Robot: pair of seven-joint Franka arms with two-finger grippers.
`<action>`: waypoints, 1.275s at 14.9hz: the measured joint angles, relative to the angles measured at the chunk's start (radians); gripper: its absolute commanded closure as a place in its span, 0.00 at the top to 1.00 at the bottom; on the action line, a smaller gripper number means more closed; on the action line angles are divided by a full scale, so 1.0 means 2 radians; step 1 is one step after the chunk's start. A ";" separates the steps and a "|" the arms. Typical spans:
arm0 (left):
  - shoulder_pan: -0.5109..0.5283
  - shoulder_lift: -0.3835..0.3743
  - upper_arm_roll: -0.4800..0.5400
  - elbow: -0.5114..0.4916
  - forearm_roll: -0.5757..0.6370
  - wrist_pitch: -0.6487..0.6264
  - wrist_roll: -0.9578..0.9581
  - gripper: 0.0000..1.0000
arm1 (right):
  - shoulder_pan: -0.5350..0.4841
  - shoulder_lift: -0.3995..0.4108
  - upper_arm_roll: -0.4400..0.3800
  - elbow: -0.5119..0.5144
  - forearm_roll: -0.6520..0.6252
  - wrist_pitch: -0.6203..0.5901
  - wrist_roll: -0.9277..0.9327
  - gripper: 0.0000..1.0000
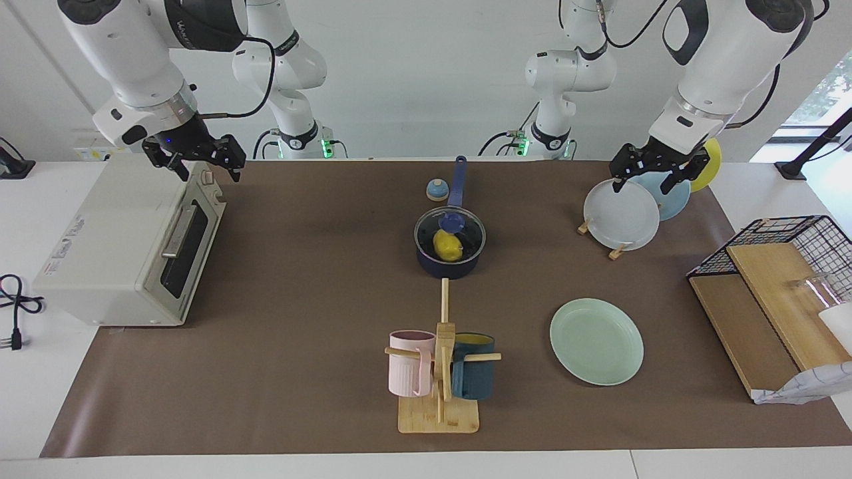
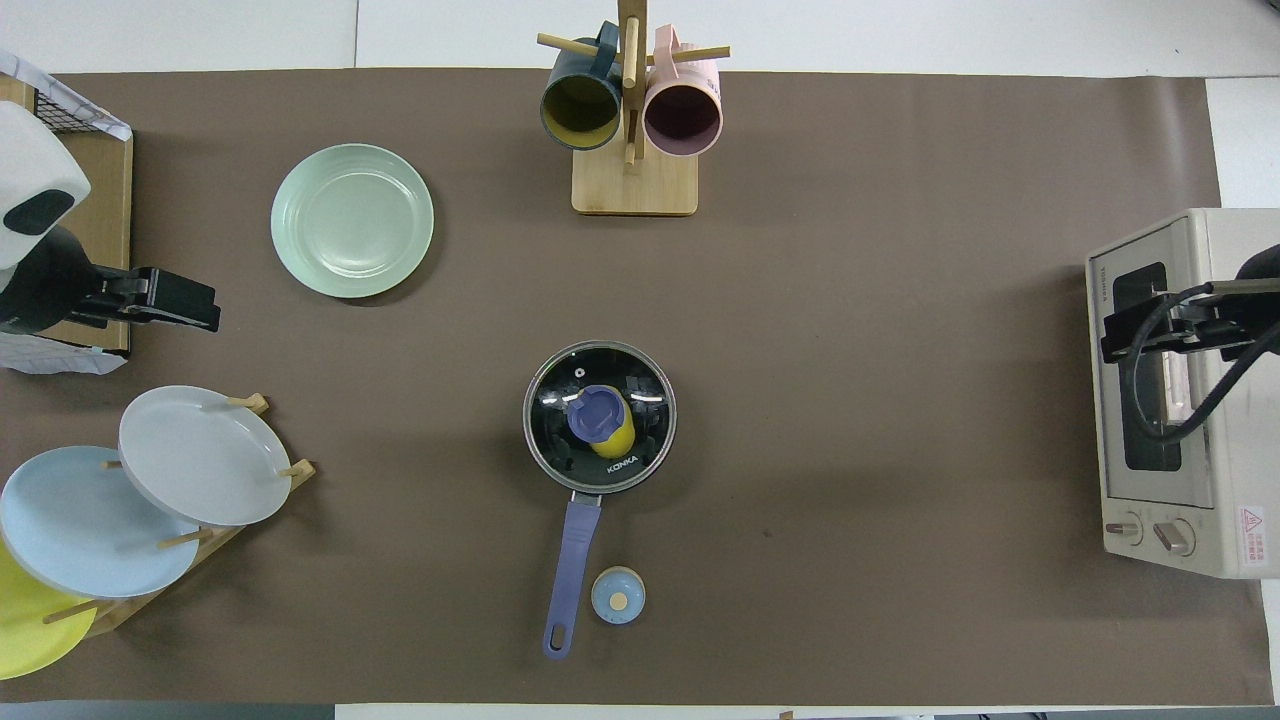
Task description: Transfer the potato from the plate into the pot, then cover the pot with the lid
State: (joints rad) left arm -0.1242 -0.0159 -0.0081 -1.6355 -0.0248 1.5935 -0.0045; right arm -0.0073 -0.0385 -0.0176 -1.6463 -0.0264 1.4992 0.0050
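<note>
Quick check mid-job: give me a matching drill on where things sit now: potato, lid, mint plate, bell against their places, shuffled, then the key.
Things:
1. potato
2. lid
3. plate
4. bell

Places:
A. bare on the mat, toward the left arm's end of the table, beside the mug stand
B. beside the pot handle, nearer to the robots than the pot
C. inside the pot, seen through the glass
D. resting on the pot's rim, blue knob up

Pairs: 1-C, 2-D, 3-A, 4-B
</note>
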 measured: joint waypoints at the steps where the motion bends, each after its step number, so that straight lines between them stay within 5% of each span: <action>1: 0.000 0.000 0.000 0.000 0.000 0.000 0.000 1.00 | 0.000 0.000 -0.007 0.002 0.001 0.000 0.000 1.00; 19: 0.000 0.000 0.000 0.000 0.000 0.000 0.000 1.00 | 0.002 0.000 -0.006 0.002 0.004 0.003 0.000 1.00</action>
State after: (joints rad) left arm -0.1242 -0.0159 -0.0080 -1.6355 -0.0248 1.5935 -0.0045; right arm -0.0040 -0.0383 -0.0298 -1.6424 -0.0189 1.5050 0.0045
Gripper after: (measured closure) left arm 0.000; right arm 0.000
